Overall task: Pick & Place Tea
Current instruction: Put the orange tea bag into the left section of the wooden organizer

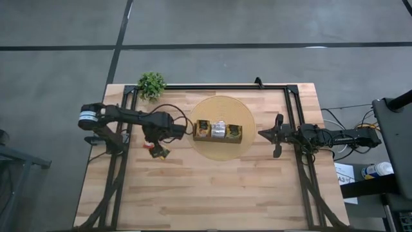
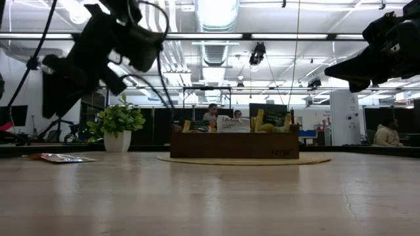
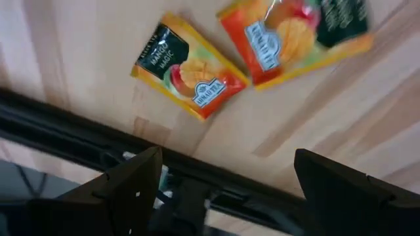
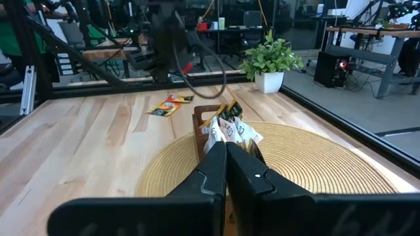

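Two yellow-red-black tea sachets (image 1: 159,152) lie flat on the wooden table, left of the round woven mat. In the left wrist view they are side by side (image 3: 190,69) (image 3: 295,36). My left gripper (image 1: 156,140) hangs open just above them, its fingers (image 3: 131,183) clear of both. The long dark-brown box (image 1: 219,131) rests on the mat and holds several sachets standing upright (image 4: 230,128). My right gripper (image 4: 226,164) is shut and empty. It waits at the mat's right edge (image 1: 261,133), pointing at the box.
The woven mat (image 1: 222,109) sits in the table's far middle. A small potted plant (image 1: 152,84) stands at the far left corner. Black frame rails (image 1: 293,109) run along the table's left, right and far sides. Bare wood fills the near half of the table (image 1: 206,193).
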